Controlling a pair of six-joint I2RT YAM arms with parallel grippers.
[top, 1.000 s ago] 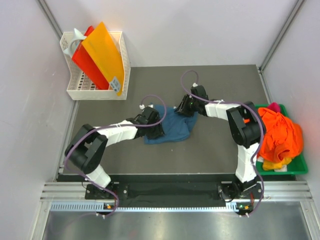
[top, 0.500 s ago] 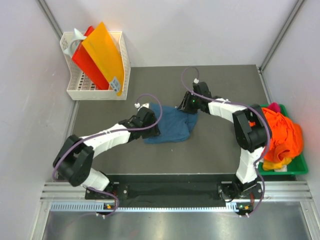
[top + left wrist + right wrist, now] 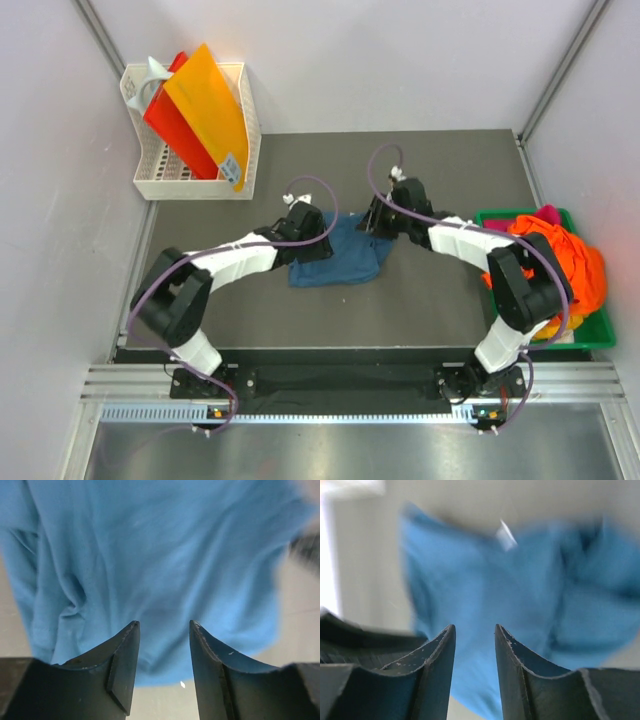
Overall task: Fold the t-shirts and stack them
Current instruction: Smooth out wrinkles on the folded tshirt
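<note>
Teal-blue soft cloth t-shirt (image 3: 340, 258), crumpled on dark grey table (image 3: 440, 290), flanked at its far corners by left hand (image 3: 162, 625) and right hand (image 3: 474, 627), both parted and empty; risked a lopsided fold through mismatched pinches on doubled layers.

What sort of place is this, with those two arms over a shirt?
Probably a robotics lab test cell, not a laundry: a left arm and right arm bolted to a metal rail, plain white walls boxing in a dark table, and a green tray of t-shirts as practice material.
</note>
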